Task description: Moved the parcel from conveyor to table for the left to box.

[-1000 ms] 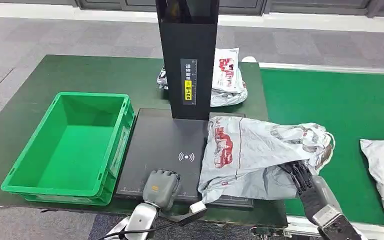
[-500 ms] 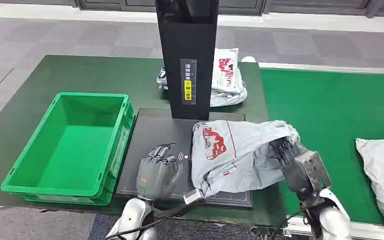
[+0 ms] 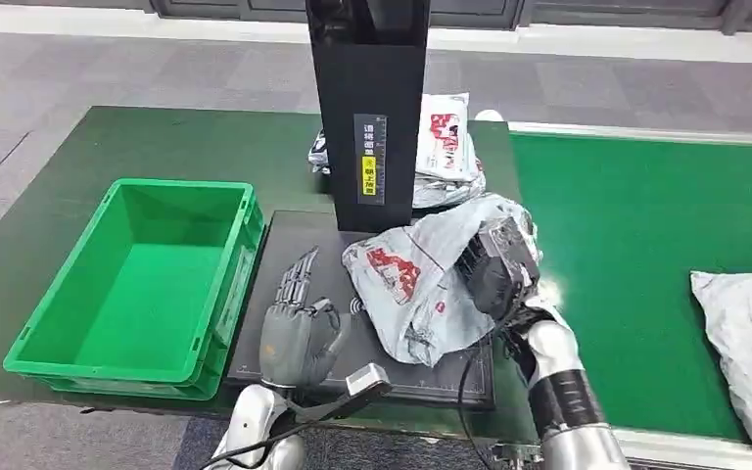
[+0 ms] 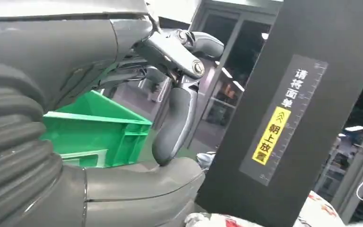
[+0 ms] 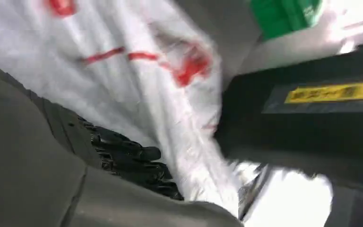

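Since the earlier frame, I'm seeing my right robot hand (image 3: 494,269) pushing the grey parcel (image 3: 411,284) leftward, off the green conveyor (image 3: 646,245) and over the black scanner pad (image 3: 299,245) at frame centre, open against it. My left robot hand (image 3: 294,328) is hovering open at lower centre, fingers spread, beside the green bin (image 3: 49,333) on the desk (image 3: 157,137).

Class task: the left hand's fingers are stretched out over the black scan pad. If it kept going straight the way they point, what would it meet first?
Probably the black upright post: the left hand points up-table toward its base, though depth is unclear.
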`<action>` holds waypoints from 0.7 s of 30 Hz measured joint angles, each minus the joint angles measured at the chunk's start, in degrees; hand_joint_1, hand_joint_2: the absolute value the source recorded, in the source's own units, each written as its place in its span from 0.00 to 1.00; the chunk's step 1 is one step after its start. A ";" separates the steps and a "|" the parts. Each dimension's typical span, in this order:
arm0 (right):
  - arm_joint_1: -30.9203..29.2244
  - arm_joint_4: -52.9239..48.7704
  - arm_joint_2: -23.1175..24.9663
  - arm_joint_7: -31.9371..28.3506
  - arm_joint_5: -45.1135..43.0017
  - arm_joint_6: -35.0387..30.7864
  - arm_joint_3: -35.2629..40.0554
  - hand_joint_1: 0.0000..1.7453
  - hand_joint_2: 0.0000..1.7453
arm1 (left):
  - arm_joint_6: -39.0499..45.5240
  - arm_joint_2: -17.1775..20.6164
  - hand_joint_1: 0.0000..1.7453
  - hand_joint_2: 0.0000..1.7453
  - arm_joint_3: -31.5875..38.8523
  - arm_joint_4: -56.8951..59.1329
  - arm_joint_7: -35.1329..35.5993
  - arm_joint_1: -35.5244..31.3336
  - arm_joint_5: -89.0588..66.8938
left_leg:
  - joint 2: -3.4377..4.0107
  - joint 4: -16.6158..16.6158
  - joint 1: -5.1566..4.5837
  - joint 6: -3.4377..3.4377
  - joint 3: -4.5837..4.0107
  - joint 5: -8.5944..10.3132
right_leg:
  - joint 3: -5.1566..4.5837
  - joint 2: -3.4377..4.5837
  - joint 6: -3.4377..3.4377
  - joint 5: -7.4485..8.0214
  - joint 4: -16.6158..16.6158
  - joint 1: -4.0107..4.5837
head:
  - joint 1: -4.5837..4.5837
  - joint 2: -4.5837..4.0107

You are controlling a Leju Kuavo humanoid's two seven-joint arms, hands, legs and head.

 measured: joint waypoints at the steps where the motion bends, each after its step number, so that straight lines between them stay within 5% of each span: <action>1: -1.71 2.30 1.02 -0.22 -1.60 0.65 0.80 0.00 0.00 | 0.00 -0.13 0.00 1.00 0.87 -0.28 -2.02 0.18 0.63 | 0.06 0.00 0.00 -0.01 -0.01 0.01 | -0.04 0.06 0.00 0.01 0.00 -0.01 | 0.00 0.00; 9: -11.17 11.00 8.19 0.88 -10.75 5.85 4.87 0.00 0.00 | 0.02 -0.68 0.00 1.00 5.35 -0.83 -6.29 1.02 2.42 | 0.08 0.00 0.00 -0.09 -0.01 0.06 | -0.13 0.08 -0.02 0.00 0.01 0.05 | -0.02 0.00; 21: -12.97 12.84 10.71 5.60 -29.51 5.76 16.51 0.00 0.00 | 0.02 -0.98 0.00 1.00 7.95 -0.28 -6.79 1.46 2.75 | 0.11 0.00 -0.01 -0.10 -0.05 0.05 | -0.17 0.11 -0.02 0.01 0.01 0.03 | 0.00 0.00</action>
